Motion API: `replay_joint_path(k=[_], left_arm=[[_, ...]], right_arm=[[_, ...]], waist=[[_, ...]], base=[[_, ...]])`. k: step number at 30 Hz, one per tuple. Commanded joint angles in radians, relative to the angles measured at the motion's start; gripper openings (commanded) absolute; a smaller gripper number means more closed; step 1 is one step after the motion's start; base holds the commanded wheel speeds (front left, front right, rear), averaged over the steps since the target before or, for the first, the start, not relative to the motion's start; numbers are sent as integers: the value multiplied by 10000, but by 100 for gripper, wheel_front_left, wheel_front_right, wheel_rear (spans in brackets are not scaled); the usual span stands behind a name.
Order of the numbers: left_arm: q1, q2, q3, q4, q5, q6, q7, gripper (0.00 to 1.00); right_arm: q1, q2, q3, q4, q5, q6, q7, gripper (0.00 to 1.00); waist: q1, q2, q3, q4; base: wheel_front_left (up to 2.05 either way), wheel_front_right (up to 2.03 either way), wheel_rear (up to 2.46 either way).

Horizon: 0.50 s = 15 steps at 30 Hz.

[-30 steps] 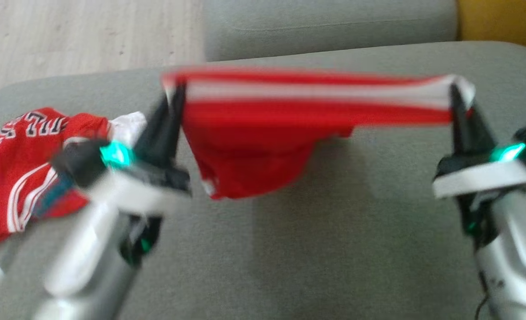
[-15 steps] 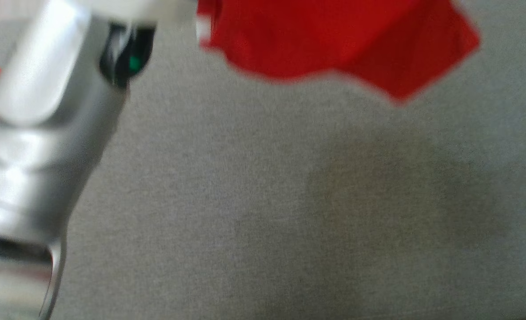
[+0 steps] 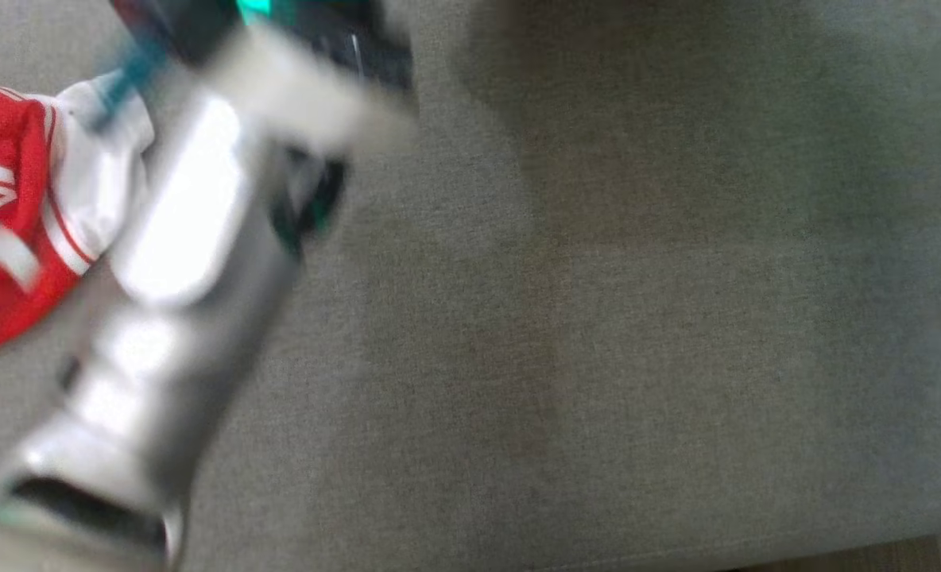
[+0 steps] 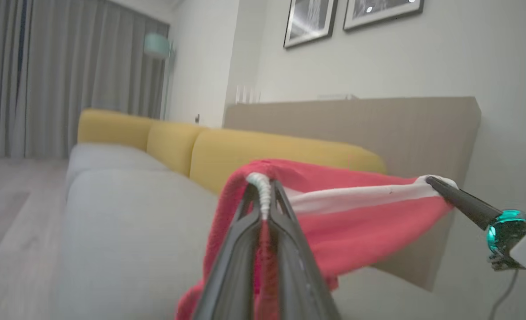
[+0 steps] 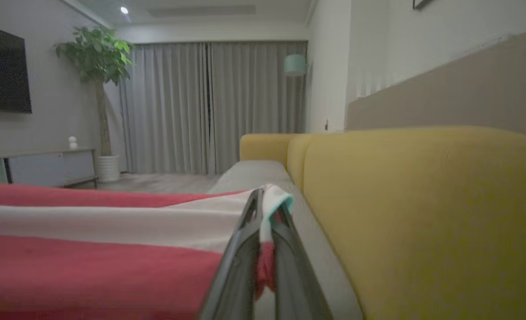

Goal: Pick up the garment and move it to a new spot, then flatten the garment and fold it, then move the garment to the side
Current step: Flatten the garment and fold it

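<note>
The head camera looked steeply down, close over the grey cushion (image 3: 637, 318). The wrist cameras sighted level along the left claw (image 4: 261, 189) and right claw (image 5: 263, 198), sharing the red garment (image 4: 356, 222) and the yellow backrest (image 5: 423, 213) beyond.

garment (image 4: 360, 222) hangs over the sofa seat (image 3: 637, 334), stretched between left pincer (image 4: 263, 186) on the seat's left side and right pincer (image 5: 263, 195) on its right. backrest (image 5: 423, 213) behind the seat. second garment (image 3: 9, 222) lies on the seat's far left, beside left forearm (image 3: 176, 238).

A home living room: yellow-backed sofa (image 5: 423, 213), grey curtains (image 5: 209, 106), wall television (image 5: 1, 71), potted plant (image 5: 96, 58), framed pictures (image 4: 309, 20).
</note>
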Motion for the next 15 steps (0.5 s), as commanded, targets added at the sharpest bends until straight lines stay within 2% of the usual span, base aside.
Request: replay_joint_path(k=[1, 8, 15], left_arm=[[308, 325, 168, -308, -129, 18, -37, 0], [4086, 208, 61, -580, -254, 18, -38, 0], [7531, -267, 969, -1272, 121, 18, -39, 0]], right_arm=[[597, 80, 10, -264, -51, -9, -47, 0], [3966, 672, -668, -612, -55, -9, 16, 0], [7322, 1367, -1435, -2392, -238, -9, 845, 0]], waist=[[-3, 0, -81, 16], [-3, 0, -972, 122], [-3, 0, -2161, 151]], base=[[0, 0, 0], [0, 0, 0], [0, 0, 0]])
